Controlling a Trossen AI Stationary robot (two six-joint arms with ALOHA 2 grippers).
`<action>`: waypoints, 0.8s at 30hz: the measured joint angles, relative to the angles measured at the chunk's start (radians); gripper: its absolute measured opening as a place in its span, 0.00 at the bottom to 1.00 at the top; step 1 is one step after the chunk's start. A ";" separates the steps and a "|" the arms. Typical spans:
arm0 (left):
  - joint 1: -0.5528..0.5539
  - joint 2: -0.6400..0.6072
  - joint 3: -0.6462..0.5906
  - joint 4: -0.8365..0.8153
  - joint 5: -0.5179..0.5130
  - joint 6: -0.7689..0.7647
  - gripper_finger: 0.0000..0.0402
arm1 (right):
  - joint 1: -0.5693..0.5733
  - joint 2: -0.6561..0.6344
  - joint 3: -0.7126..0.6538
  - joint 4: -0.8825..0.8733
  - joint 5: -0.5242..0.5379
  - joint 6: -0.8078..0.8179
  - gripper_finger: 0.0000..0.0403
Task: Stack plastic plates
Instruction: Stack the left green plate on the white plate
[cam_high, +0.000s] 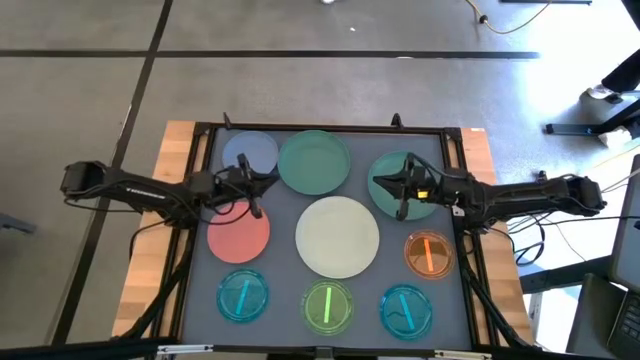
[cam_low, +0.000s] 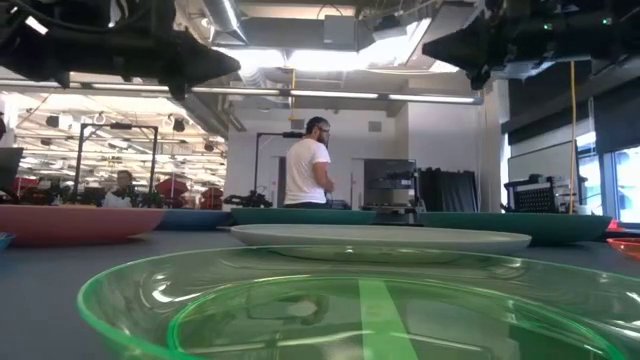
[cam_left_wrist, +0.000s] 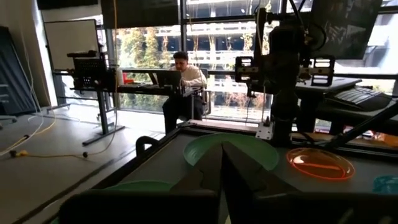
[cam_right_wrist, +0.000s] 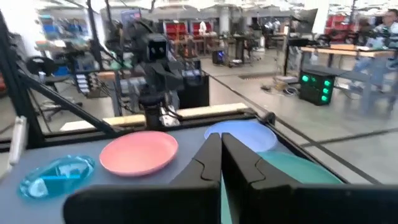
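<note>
Bright green plate (cam_low: 330, 305) nearest on grey table (cam_high: 285, 255); both pincers closed, empty.

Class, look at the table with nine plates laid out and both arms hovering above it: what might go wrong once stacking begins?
1. The left gripper and right gripper face each other across the teal plate; reaching for it together might make them collide.
2. The plates sit close: the cream plate nearly meets the teal plate, so lifting one may nudge its neighbour.
3. Both pairs of jaws look shut; shallow rims could slip.
</note>
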 joint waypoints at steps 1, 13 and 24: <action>0.004 0.006 0.008 0.009 -0.001 0.007 0.01 | 0.000 0.003 0.003 0.013 -0.014 0.006 0.01; 0.026 0.157 0.209 -0.189 -0.006 -0.007 0.16 | 0.000 0.005 0.006 0.088 0.098 -0.052 0.11; 0.039 0.394 0.609 -0.782 -0.013 0.009 0.47 | 0.000 -0.019 0.078 -0.049 0.150 -0.200 0.54</action>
